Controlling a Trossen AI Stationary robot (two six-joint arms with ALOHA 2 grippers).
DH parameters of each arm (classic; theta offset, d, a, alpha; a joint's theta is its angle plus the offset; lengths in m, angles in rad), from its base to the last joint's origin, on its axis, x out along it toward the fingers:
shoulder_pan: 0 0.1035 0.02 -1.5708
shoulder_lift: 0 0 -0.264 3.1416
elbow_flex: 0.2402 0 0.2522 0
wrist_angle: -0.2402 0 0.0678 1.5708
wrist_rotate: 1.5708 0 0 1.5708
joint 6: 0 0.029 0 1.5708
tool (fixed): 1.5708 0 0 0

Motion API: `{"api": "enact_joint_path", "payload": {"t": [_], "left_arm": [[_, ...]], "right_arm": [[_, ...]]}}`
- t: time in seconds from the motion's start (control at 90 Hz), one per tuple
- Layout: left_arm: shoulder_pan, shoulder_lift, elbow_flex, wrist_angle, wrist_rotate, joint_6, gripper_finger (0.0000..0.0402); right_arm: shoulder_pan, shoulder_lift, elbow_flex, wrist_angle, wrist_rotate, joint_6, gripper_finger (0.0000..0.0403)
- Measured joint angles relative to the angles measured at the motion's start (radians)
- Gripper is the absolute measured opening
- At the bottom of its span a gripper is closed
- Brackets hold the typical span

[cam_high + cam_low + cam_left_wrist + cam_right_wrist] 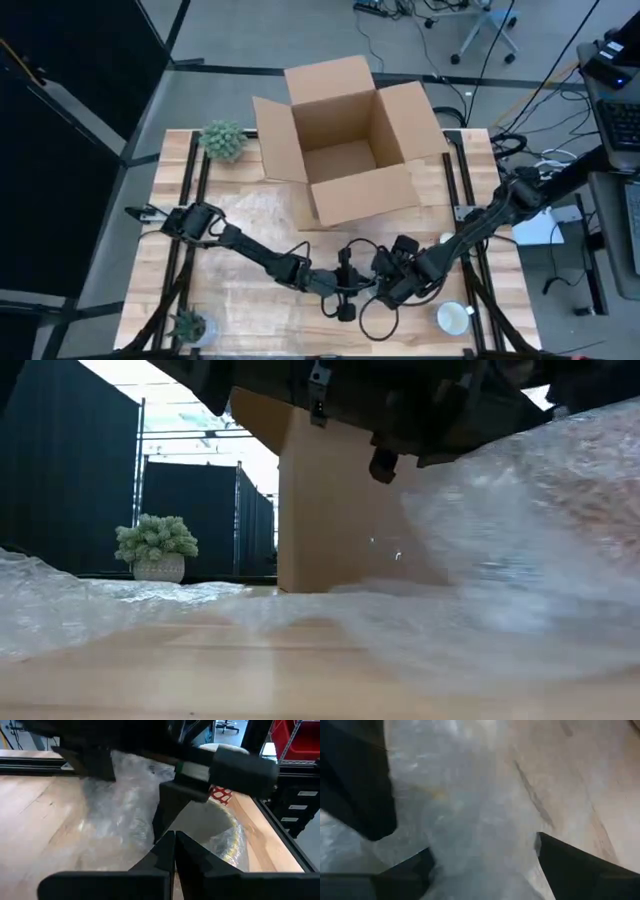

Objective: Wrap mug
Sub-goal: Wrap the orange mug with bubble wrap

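A clear bubble wrap sheet lies across the wooden table and rises at one side toward the grippers overhead. A mug lies on its side in the bubble wrap, right at the grippers. My left gripper is near the table's front middle, and in its wrist view its fingers are shut at the wrap. My right gripper is just to its right. It is open, with a bunch of wrap filling the gap between its fingers. My left gripper's shut fingertips meet at the raised bubble wrap, coming level from the table's left. The fingers themselves hide the exact spot, so I cannot tell the edge or the number of layers. My right gripper: the bunched wrap stands between its fingers, and I cannot tell whether they touch it.
An open cardboard box stands at the table's far middle. A potted plant sits at the far left and another at the front left. A black cable loop lies below the grippers.
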Motion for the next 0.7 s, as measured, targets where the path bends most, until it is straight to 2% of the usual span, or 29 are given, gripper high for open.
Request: {"api": "enact_joint_path", "payload": {"t": [0.3, 0.7], "left_arm": [[0.000, -0.011, -0.001, -0.007, 0.002, -0.001, 0.0000], [-0.006, -0.018, -0.002, -0.009, 0.002, 0.002, 0.0000]], "right_arm": [[-0.003, 0.056, 0.000, 0.055, -0.022, -0.021, 0.0254], [-0.003, 0.058, -0.001, 0.062, -0.042, -0.016, 0.0254]]}}
